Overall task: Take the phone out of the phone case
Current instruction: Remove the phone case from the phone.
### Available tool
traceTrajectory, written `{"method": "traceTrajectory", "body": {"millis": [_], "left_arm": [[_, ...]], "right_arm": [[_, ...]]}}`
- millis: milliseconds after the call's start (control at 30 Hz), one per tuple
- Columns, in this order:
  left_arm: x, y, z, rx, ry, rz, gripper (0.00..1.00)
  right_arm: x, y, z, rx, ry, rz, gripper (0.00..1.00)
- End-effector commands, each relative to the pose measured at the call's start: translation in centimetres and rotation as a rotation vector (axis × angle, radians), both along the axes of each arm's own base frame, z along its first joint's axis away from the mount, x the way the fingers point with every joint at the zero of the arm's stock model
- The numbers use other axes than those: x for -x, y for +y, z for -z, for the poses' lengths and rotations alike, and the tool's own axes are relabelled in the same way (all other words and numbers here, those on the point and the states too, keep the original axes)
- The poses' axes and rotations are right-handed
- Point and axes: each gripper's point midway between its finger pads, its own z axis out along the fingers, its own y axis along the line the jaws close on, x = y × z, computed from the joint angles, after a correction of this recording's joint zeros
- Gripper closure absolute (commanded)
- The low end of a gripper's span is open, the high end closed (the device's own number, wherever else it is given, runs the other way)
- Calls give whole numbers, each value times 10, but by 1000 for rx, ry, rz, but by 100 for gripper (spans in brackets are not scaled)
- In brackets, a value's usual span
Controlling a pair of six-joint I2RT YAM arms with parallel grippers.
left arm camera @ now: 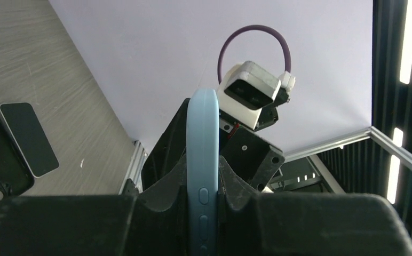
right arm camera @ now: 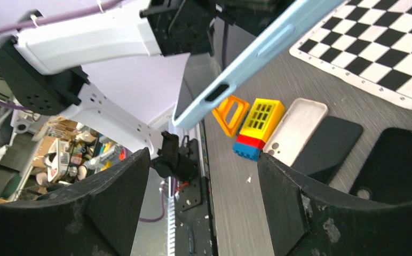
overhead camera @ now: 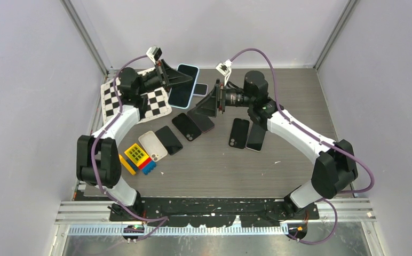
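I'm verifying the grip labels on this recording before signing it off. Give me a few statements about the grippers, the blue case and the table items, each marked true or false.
1. The left gripper is shut on the light blue phone case. True.
2. The right gripper is also clamped on that case. False: its jaws stand open and grip nothing; the case's end is beyond its fingertips.
3. The checkerboard lies on the table on the left arm's side. True.
4. The toy blocks are stacked on the checkerboard. False: they lie on the table nearer the arm bases, beside a white case.
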Motion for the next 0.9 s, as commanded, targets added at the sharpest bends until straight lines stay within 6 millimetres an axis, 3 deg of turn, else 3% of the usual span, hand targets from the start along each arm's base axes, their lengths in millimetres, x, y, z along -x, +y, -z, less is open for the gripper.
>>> {"method": "traceTrajectory", "body": {"millis": [0, 300, 433, 633, 867], "left_arm": [[18, 3, -37, 19, -187, -29, 100], [17, 3, -35, 19, -173, -37, 100], [14, 3, -32, 13, -129, -40, 100], [13, 2, -29, 6, -106, -34, 100], [16, 4, -36, 8, -182, -53, 100]], "right_arm": [[-7, 9, -48, -118, -36, -17, 21], [-18, 26, -42, -118, 1, -22, 26], [-16, 30, -33, -96, -4, -36, 46], [-8, 37, -17, -46, -13, -104, 59], [-1, 43, -12, -40, 19, -163, 60]]}}
